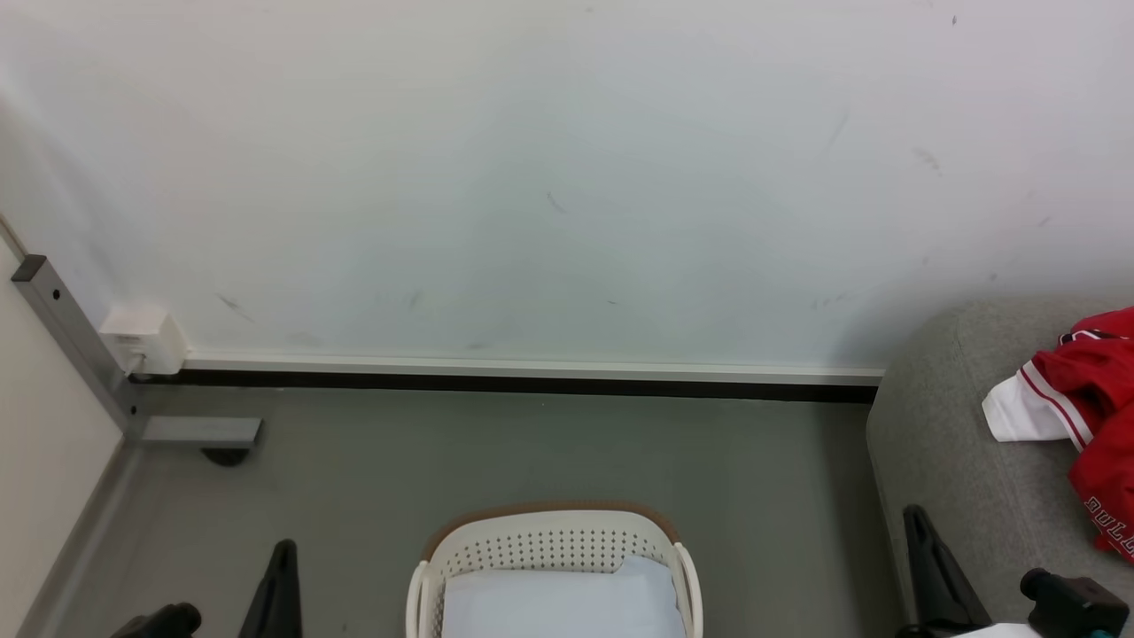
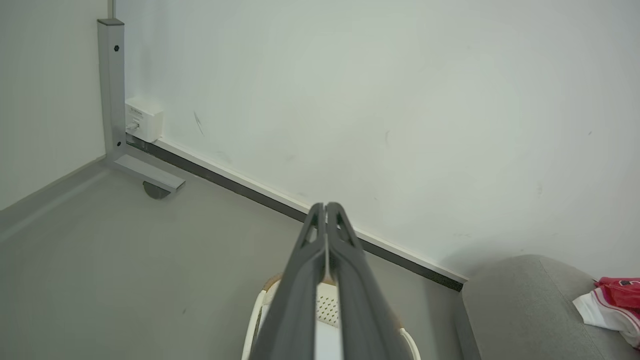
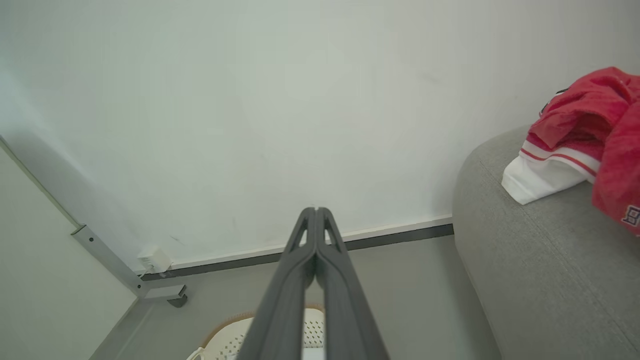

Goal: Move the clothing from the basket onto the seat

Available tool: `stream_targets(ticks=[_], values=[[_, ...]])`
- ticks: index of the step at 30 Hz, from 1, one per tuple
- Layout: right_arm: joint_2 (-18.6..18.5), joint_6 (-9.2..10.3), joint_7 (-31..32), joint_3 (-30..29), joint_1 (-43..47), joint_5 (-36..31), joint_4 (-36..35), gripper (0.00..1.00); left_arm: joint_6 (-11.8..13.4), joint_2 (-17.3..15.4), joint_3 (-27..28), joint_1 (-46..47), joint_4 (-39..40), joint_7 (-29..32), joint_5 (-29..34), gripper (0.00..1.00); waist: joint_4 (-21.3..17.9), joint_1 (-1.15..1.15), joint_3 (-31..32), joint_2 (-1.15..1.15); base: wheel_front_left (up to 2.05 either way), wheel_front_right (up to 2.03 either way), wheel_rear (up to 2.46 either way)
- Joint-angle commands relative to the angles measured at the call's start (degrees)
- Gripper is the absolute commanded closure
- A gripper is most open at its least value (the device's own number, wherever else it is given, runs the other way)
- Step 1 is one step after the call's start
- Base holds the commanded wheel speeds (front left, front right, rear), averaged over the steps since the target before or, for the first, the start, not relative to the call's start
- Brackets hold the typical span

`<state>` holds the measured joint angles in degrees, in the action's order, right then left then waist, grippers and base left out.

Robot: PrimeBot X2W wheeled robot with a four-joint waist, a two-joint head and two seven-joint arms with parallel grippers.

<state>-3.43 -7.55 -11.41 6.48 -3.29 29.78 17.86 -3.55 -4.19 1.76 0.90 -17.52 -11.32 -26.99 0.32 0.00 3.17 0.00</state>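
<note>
- The left gripper (image 2: pixel 326 206) has its two dark fingers pressed together along their length, with nothing between them.
- The right gripper (image 3: pixel 316 210) is the same: fingers tip to tip, pinching nothing.
- The clothing (image 1: pixel 1097 390), red with a white striped hem, lies bunched on the seat (image 1: pixel 939 434) at the far right of the scene.
- In the right wrist view the clothing sits up and to the right of the fingertips, well apart from them, with bare grey seat fabric between.
- In the head view the right gripper's finger rises by the near left edge of the seat. The clothing is farther and to its right, not touching it.
- The left gripper is well apart from the clothing, across the basket (image 1: pixel 549 516) from it.
- The basket stands on the floor (image 1: pixel 532 452) in the near middle, between the two grippers, and a pale pad (image 1: pixel 558 602) lies in it.
- Both grippers point towards the white wall (image 1: pixel 549 177).
- A grey metal post (image 1: pixel 71 337) and a small white box (image 1: pixel 146 341) stand at the far left corner.
</note>
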Motion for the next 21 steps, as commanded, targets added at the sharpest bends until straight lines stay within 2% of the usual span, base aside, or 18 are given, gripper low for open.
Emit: stream_targets(ticks=[1,21], values=[[-0.1,0.01,0.4,-0.6,-1.3,2.2,-1.2,1.00,-0.3,-0.2,0.4,1.5,1.1,0.5,-2.3,1.00,0.0,0.00,0.0,0.00,0.00,0.00,0.00],[0.0,0.03,5.0,-3.8,-2.0,18.5,-2.0,1.00,-1.3,0.2,1.5,2.6,2.0,5.1,-19.3,1.00,-0.1,0.00,-0.6,0.00,0.00,0.00,0.00]])
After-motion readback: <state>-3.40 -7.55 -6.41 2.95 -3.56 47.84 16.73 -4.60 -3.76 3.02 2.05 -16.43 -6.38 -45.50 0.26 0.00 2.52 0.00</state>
